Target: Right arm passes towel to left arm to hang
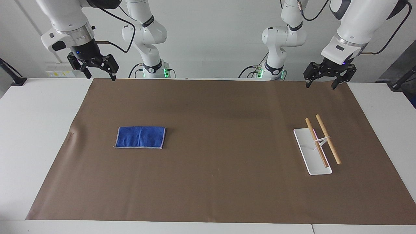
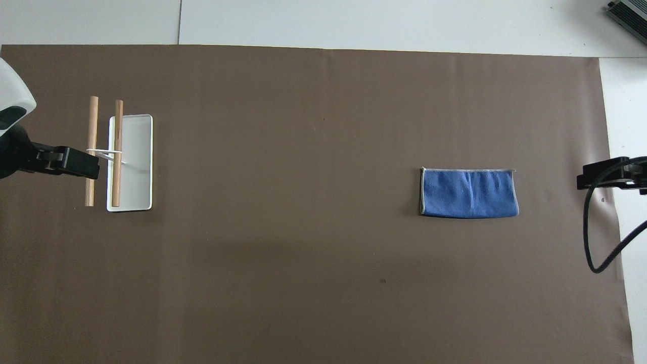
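The blue towel (image 1: 140, 137) (image 2: 469, 193) lies flat, folded into a rectangle, on the brown sheet toward the right arm's end of the table. My right gripper (image 1: 100, 77) hangs open and empty in the air over the sheet's right end, well apart from the towel. At the left arm's end stands a rack: two wooden rods (image 1: 322, 139) (image 2: 117, 151) held on a wire frame over a white base (image 1: 308, 152) (image 2: 137, 167). My left gripper (image 1: 320, 85) hangs open and empty over the sheet's left end, above and apart from the rack.
A brown sheet (image 1: 227, 162) (image 2: 303, 253) covers most of the white table (image 1: 32, 130). A black cable (image 2: 589, 237) loops down from the right arm. A grey box (image 2: 629, 17) sits at the table's corner farthest from the robots.
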Controlling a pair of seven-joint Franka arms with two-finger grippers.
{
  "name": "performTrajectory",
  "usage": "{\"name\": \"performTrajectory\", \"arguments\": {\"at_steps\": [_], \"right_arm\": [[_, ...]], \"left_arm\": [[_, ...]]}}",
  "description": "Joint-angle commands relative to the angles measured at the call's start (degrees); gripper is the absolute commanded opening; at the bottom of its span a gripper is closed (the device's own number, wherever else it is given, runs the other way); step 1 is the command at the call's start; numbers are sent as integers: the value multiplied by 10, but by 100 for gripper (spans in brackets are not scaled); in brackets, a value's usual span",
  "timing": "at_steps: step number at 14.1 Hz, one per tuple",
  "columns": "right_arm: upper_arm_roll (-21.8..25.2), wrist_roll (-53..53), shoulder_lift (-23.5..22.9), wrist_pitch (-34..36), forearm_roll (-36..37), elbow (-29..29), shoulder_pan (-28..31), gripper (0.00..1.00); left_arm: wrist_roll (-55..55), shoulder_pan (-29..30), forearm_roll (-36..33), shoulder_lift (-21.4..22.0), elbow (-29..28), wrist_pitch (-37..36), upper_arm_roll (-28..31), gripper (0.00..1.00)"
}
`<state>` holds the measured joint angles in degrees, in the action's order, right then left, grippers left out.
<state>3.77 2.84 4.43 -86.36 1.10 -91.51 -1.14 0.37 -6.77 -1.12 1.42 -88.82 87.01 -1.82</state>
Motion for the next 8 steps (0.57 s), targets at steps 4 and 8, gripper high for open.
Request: {"name": "performTrajectory", "arguments": {"at_steps": [4, 8], "right_arm": [[-4, 16, 14, -9, -7, -17, 3, 100], [-4, 27, 20, -13, -8, -30, 3, 100]], "left_arm": [[-5, 6, 2, 16, -15, -3, -4, 100], [-5, 6, 2, 16, -15, -3, -4, 100]]}}
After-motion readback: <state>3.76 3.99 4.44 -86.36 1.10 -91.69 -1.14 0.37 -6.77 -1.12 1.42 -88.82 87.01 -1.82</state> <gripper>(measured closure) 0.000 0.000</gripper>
